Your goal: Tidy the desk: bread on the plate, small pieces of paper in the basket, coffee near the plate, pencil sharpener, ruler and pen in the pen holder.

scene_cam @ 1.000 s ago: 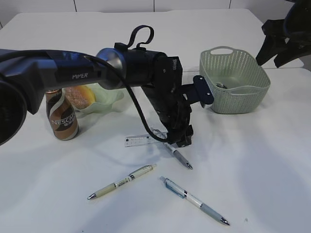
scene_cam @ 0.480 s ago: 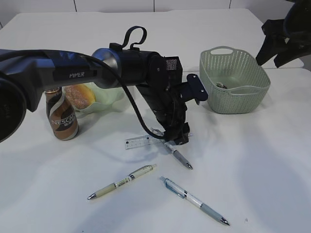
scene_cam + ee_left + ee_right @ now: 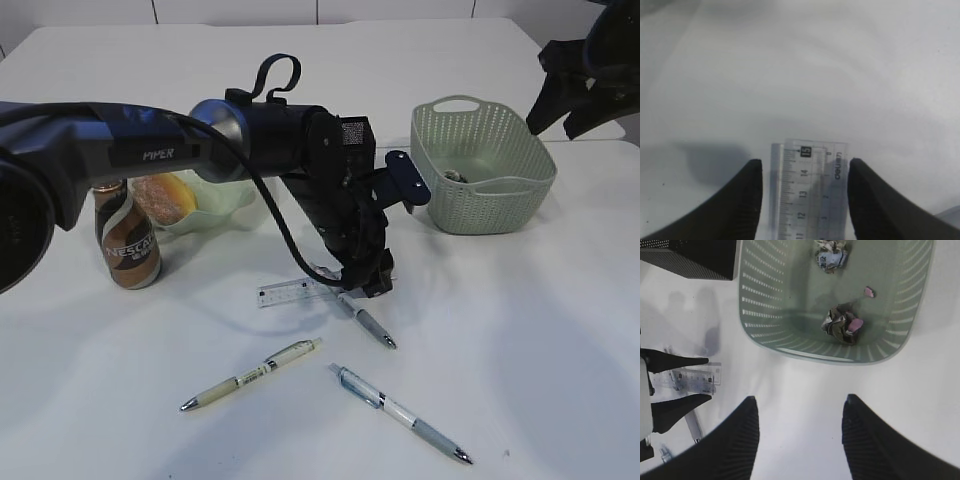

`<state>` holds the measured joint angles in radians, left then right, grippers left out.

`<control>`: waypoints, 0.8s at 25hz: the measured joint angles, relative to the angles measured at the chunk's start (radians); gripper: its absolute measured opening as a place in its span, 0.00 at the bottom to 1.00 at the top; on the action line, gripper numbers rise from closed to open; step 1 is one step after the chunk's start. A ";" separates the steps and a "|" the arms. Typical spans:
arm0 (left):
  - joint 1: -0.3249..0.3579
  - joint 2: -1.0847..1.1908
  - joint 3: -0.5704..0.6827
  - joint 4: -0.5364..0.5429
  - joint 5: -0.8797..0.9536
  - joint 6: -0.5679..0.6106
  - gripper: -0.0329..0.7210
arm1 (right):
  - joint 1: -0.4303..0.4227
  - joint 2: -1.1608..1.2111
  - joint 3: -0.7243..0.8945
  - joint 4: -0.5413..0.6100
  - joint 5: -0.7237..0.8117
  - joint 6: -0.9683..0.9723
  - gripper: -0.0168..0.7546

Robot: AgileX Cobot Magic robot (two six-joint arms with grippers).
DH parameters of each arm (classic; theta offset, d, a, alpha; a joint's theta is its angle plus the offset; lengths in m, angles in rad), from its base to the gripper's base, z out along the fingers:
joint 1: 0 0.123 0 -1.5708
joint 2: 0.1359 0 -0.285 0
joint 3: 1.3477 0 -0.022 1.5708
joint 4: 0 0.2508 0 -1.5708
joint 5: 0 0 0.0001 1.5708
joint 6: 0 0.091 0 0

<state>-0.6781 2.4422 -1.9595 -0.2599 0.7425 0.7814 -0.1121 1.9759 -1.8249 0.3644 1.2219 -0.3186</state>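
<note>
The clear ruler (image 3: 810, 190) lies flat on the desk (image 3: 520, 330) between the fingers of my left gripper (image 3: 805, 162), which is open and straddles its end; a thin gap shows on the left side. In the exterior view that gripper (image 3: 368, 283) is down at the ruler's (image 3: 288, 291) right end. Three pens lie nearby: grey (image 3: 368, 323), cream (image 3: 250, 375) and blue (image 3: 400, 412). The bread (image 3: 160, 198) sits on the plate (image 3: 225, 205), with the coffee (image 3: 130, 245) beside it. My right gripper (image 3: 797, 400) hangs open and empty near the basket (image 3: 755, 335). The pencil sharpener is out of view.
The basket (image 3: 480, 165) holds crumpled paper pieces (image 3: 841, 325) and a small pink bit (image 3: 869, 291). The black mesh pen holder (image 3: 690, 257) stands just left of the basket. The left arm (image 3: 200, 145) stretches across the middle of the desk.
The left wrist has shifted slightly left and turned a little over the ruler's right end. Pens, ruler and right arm have stayed put.
</note>
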 joint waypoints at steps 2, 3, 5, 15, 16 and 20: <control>0.000 0.000 0.000 0.000 0.000 0.000 0.55 | 0.000 0.000 0.000 0.000 0.000 0.000 0.57; 0.000 0.000 0.000 0.000 0.000 0.000 0.55 | 0.000 0.000 0.000 0.000 0.000 0.000 0.57; 0.000 0.000 0.000 0.000 0.000 0.000 0.55 | 0.000 0.000 0.000 0.003 0.000 0.000 0.57; 0.000 0.016 -0.004 -0.017 0.000 0.002 0.50 | 0.000 0.000 0.000 0.009 0.000 0.000 0.57; 0.000 0.016 -0.004 -0.019 -0.002 0.002 0.49 | 0.000 0.000 0.000 0.011 0.000 0.000 0.57; 0.000 0.017 -0.004 -0.021 -0.002 0.002 0.44 | 0.000 0.000 0.000 0.011 0.000 0.000 0.57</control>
<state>-0.6781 2.4596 -1.9635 -0.2810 0.7407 0.7830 -0.1121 1.9759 -1.8249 0.3751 1.2219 -0.3186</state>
